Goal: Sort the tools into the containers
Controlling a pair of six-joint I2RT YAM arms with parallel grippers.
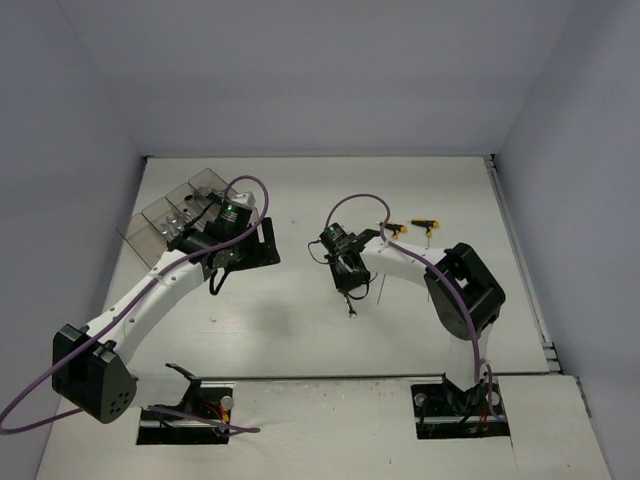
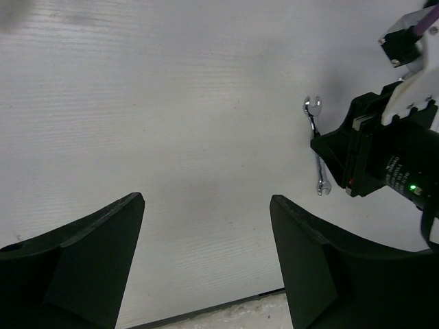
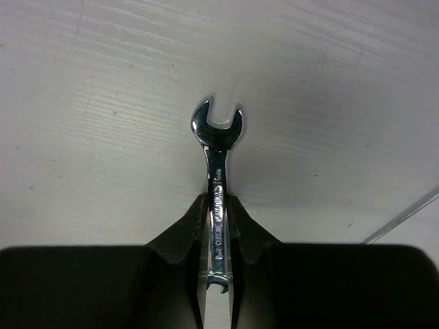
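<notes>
Step in hand: grasp. Right tool (image 3: 218, 205) is clamped on the shank of a wrench (image 3: 217, 130), low at the tabletop (image 3: 103, 103), well right of the containers (image 1: 160, 215) and nearer the arm bases. Left tool (image 2: 207, 200) stands wide, empty, beside the containers. Two yellow-handled tools (image 1: 398, 230) lie further right, unsorted. Next move as judged: lift, carry left, release lengthwise into a bin.

You can read "CHROME VANADIUM" stamped along the shank of the wrench (image 3: 217, 179). Its size marks are too small to read, and the white print on the right arm (image 2: 394, 164) is blurred.
</notes>
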